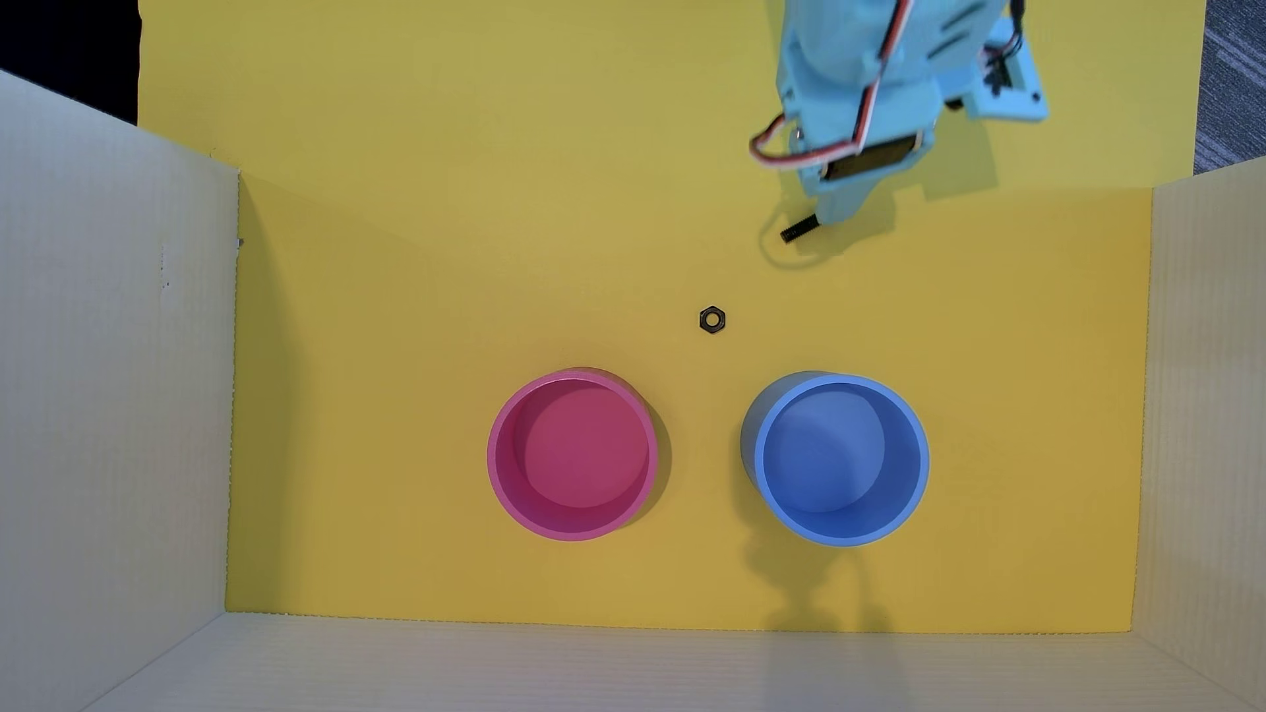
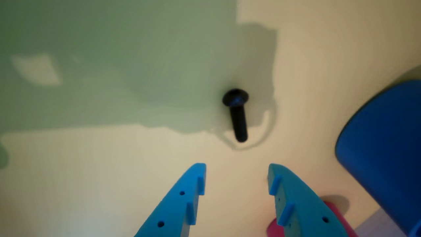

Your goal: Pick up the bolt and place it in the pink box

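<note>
Black bolt point(image 2: 237, 113) lies flat on yellow worktop point(image 1: 479, 239) near its far edge | hand point(image 2: 236, 174) part open, empty, short of it | straddle shank crosswise, lower, then close | pink box point(image 1: 573, 455) waits near front edge

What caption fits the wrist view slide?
Open hand poised short of the black bolt lying on the yellow mat.

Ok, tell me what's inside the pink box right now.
Nothing: the pink box shows only its bare floor in the overhead view. The bolt lies on the yellow sheet, its head covered by the gripper.
</note>
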Tool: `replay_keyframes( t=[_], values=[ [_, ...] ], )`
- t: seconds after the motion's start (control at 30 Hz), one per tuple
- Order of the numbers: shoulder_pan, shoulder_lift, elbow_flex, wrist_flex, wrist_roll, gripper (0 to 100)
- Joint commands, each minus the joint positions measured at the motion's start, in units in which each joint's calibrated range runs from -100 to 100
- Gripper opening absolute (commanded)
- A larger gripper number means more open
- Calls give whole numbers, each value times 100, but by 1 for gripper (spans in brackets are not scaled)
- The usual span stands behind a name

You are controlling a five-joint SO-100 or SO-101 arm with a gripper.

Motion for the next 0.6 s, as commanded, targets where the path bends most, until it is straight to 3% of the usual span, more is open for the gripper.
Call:
replay_keyframes(
  t=[0.0,0.57],
  values=[
    [-19,440,-418,-213,-31,14],
    [-19,1669,-906,-385,-166,14]
  ],
)
